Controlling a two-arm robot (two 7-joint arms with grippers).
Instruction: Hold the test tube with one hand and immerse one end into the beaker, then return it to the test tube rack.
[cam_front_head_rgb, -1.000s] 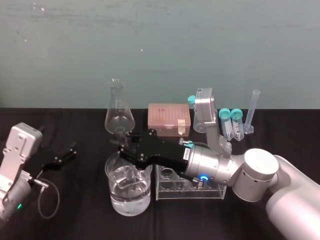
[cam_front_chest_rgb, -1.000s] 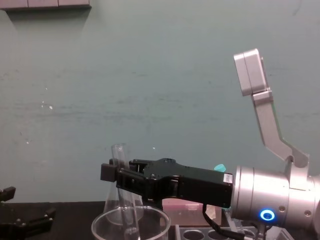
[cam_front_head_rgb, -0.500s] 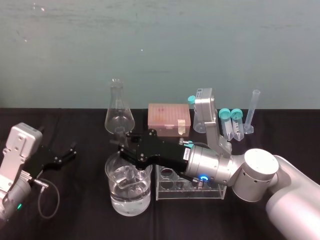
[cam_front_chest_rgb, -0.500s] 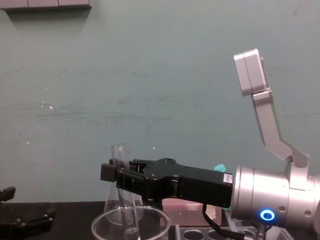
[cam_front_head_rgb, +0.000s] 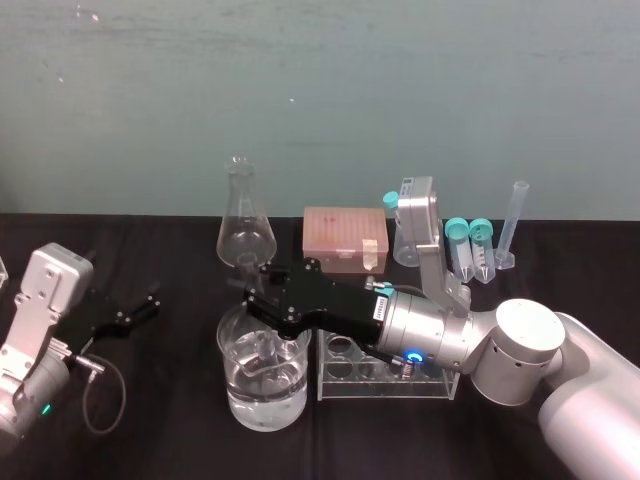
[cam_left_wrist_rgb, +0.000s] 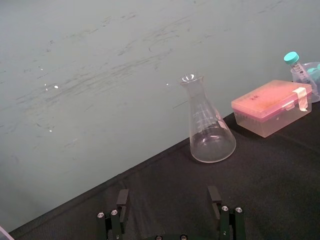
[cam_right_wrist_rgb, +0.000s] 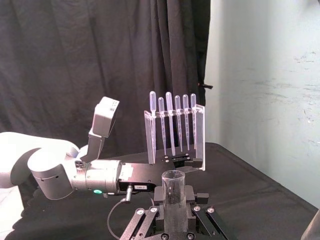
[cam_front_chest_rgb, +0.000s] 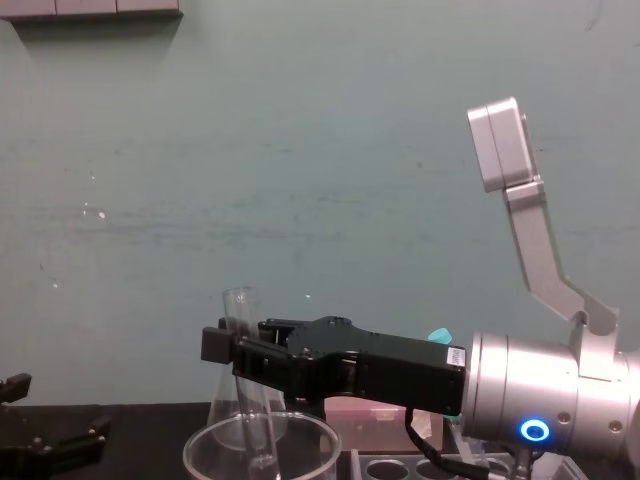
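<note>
Nothing shifted, right pincer clamped on test tube in beaker, left pincer apart.

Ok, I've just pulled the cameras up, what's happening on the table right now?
The right end effector is shut on the test tube. It holds the tube slightly tilted over the beaker, with the lower end down inside, apparently in the water. The test tube rack stands right beside the beaker, under the right arm, and the tube has not yet gone back into it. The left end effector sits parked and open at the table's left side.
</note>
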